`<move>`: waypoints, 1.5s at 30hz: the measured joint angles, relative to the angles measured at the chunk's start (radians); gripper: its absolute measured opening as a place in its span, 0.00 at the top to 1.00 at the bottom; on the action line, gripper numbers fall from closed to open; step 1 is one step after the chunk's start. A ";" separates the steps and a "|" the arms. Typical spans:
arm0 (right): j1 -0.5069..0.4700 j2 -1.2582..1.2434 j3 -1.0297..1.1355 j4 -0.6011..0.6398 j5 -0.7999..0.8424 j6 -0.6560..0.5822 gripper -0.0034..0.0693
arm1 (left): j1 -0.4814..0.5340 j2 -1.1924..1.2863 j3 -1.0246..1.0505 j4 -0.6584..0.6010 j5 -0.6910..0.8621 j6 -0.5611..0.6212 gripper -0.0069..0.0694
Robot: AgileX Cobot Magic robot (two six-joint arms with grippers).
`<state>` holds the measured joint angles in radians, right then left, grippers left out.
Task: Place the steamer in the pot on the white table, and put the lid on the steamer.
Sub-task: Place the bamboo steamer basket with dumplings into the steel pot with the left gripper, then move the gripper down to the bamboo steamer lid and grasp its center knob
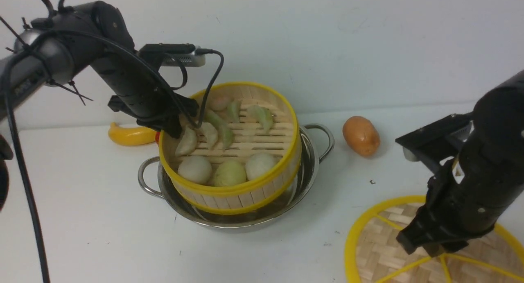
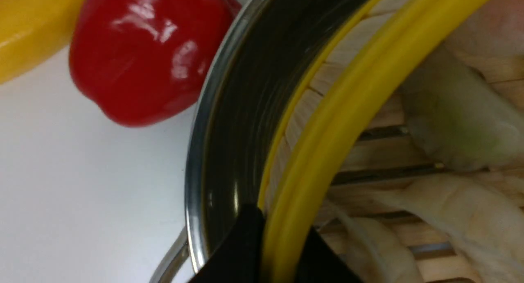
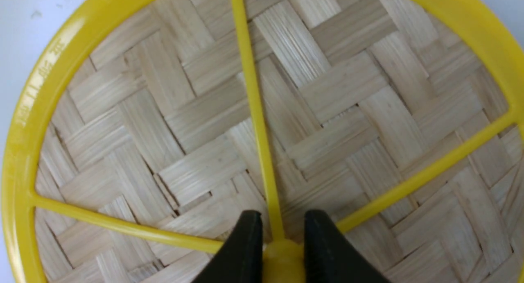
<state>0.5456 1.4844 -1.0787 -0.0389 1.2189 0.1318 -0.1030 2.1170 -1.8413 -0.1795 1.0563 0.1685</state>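
1. Steamer (image 1: pixel 241 139) sits at the centre of the frame. Its near edge is low inside the pot (image 1: pixel 245 222) and its far edge is raised, so it tilts toward the camera and is not yet seated flat.
2. Left tool (image 1: pixel 177 126) pinches the steamer's yellow rim at its upper-left side, one finger outside the wall and one inside.
3. Lid (image 1: pixel 380 244) is held up off the surface (image 1: pixel 82 217) at the lower right of the frame, well apart from the pot.
4. Right tool (image 1: pixel 430 244) is closed narrow around the lid's central knob (image 3: pixel 282 256).
5. The steamer lies up and left of the lid, and the right arm is the nearer one. The steamer probably has to level first, or the lid meets a slanted rim.
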 joint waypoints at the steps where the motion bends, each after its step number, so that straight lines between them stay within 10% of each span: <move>1: 0.000 -0.009 0.000 -0.005 0.004 0.001 0.76 | -0.004 0.012 -0.001 0.006 -0.003 0.000 0.87; 20: 0.000 -0.057 -0.001 -0.016 0.010 0.016 0.76 | -0.016 0.139 -0.011 0.010 -0.074 0.005 0.85; 35: 0.000 -0.057 -0.010 -0.032 0.013 0.025 0.76 | -0.018 0.135 -0.139 -0.008 -0.014 -0.002 0.29; 45: 0.000 0.033 -0.363 -0.023 0.023 -0.020 0.76 | -0.016 -0.089 -0.331 0.151 0.142 -0.043 0.34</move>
<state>0.5456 1.5175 -1.4418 -0.0616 1.2414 0.1115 -0.1195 2.0279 -2.1719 -0.0282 1.1983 0.1254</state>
